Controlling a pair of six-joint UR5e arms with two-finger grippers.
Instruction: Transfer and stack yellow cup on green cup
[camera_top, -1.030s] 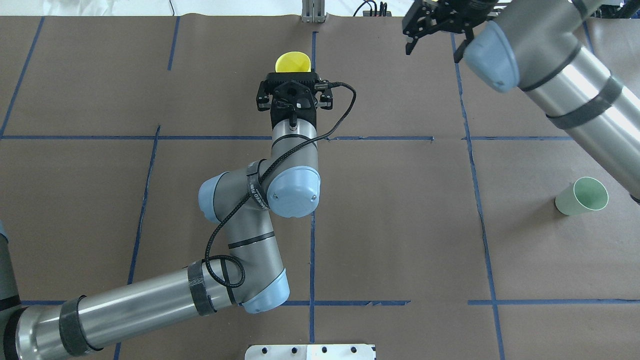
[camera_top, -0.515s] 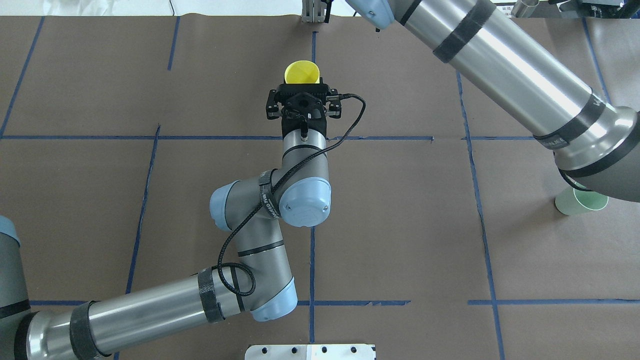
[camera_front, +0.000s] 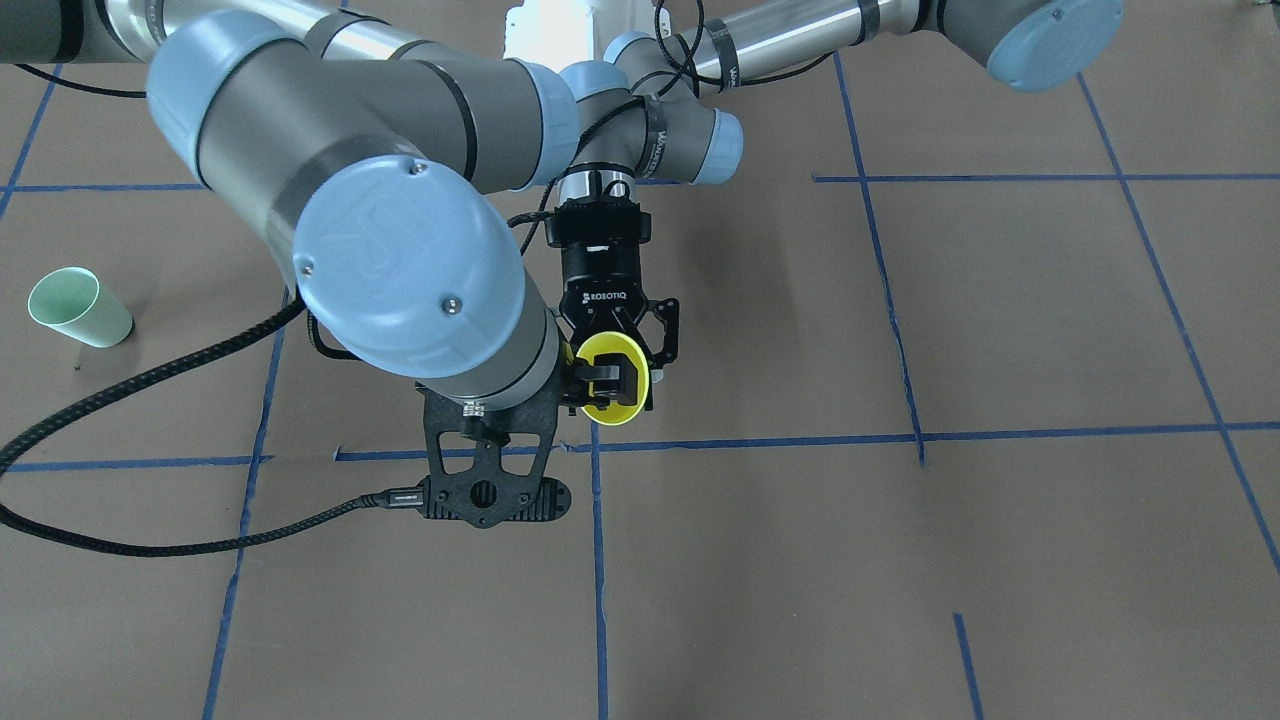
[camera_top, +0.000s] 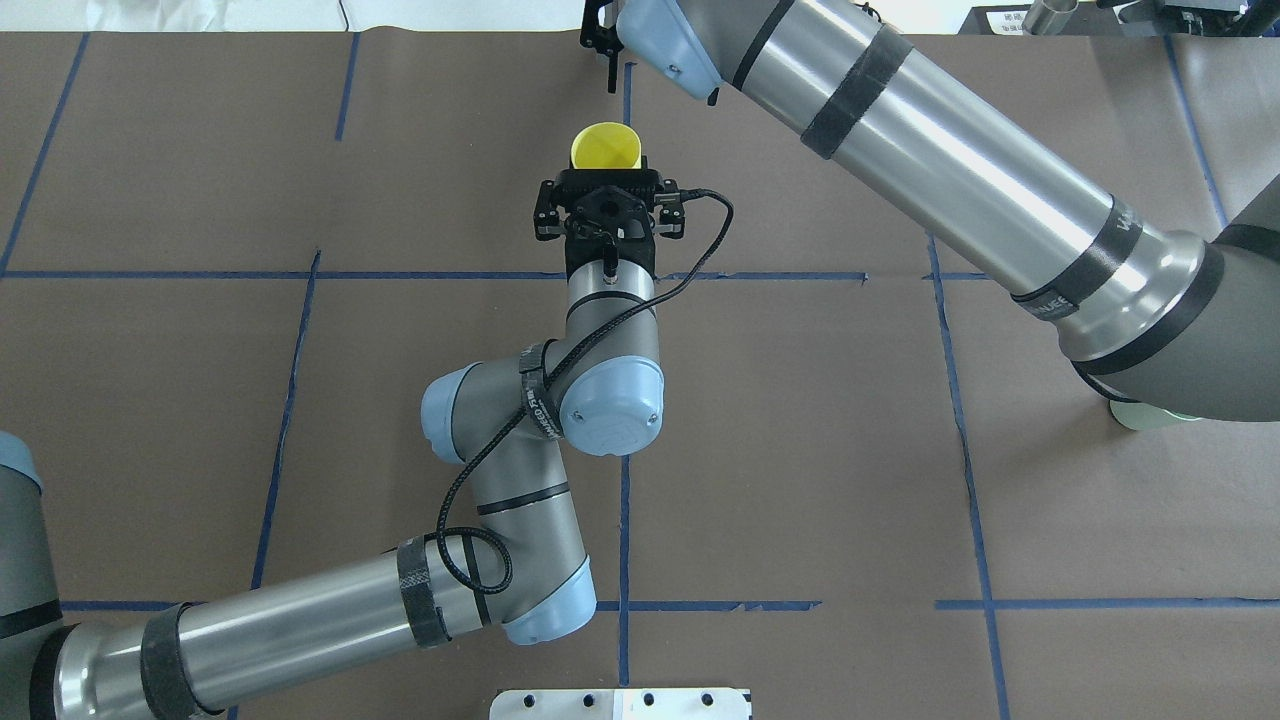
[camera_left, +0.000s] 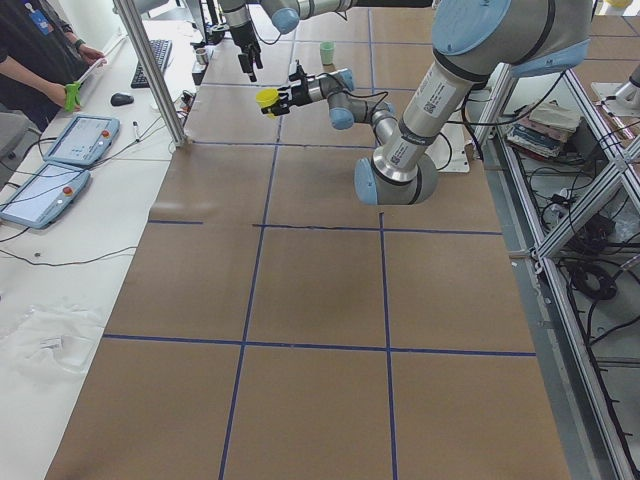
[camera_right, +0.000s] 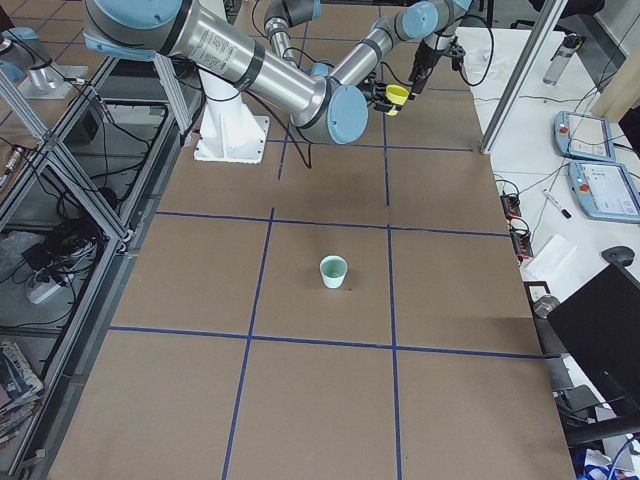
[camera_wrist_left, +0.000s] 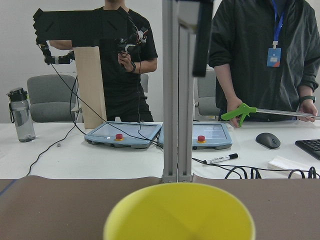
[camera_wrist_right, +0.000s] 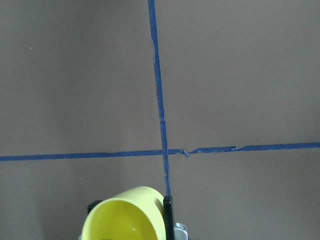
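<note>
My left gripper (camera_front: 607, 385) is shut on the yellow cup (camera_front: 618, 402) and holds it upright above the table's middle, mouth facing up. One finger (camera_front: 604, 379) lies across the cup's mouth. The cup also shows in the overhead view (camera_top: 604, 146) and the left wrist view (camera_wrist_left: 179, 212). My right gripper (camera_top: 606, 62) hangs just beyond the cup, pointing down, mostly hidden by its own wrist, but it is open. The green cup (camera_front: 75, 308) stands upright far to my right. In the overhead view only a sliver (camera_top: 1135, 417) shows under my right arm.
The table (camera_top: 800, 450) is brown paper with blue tape lines. My right arm (camera_top: 950, 160) spans diagonally from the right side over the far half. A metal post (camera_wrist_left: 177, 100) stands at the far edge, with operators and teach pendants (camera_wrist_left: 122, 136) behind it.
My right arm has swung from the far right across to the middle, bringing its gripper beside the yellow cup and covering the green cup. My left gripper shifted slightly right with the cup.
</note>
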